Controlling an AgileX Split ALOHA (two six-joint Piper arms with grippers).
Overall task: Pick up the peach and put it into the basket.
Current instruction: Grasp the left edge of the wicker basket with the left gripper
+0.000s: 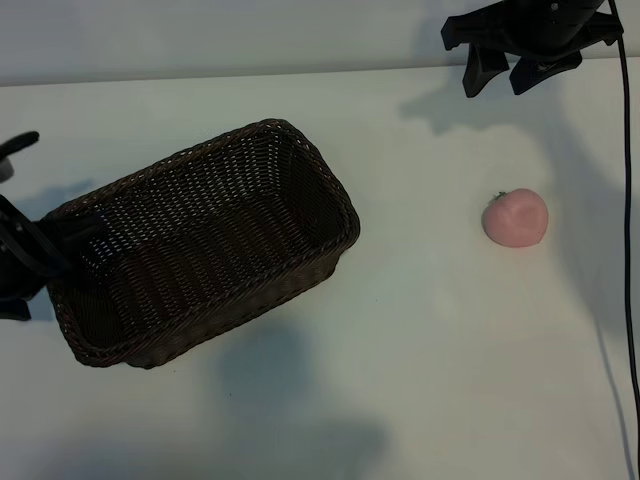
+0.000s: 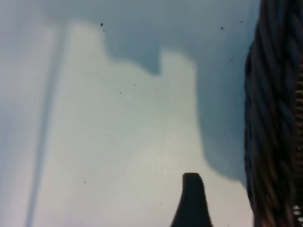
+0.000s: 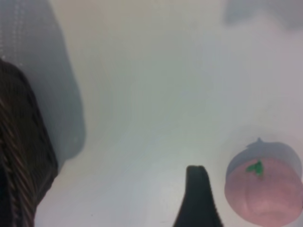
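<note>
left hand (image 1: 12, 235) cut by frame edge, basket (image 1: 200, 245) corner behind it

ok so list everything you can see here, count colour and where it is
basket: one, dark brown woven wicker, left half of the table, lying at an angle, nothing visible inside
peach: one, pale pink with a small green stem, right side of the table, well apart from the basket, resting alone
table: one, white, under everything
cable: one, black, running down the right edge of the exterior view
left pincer: one, black, open, at the basket's left end by its rim, partly out of view
right pincer: one, black, open, at the table's far edge, beyond the peach, not touching it
</note>
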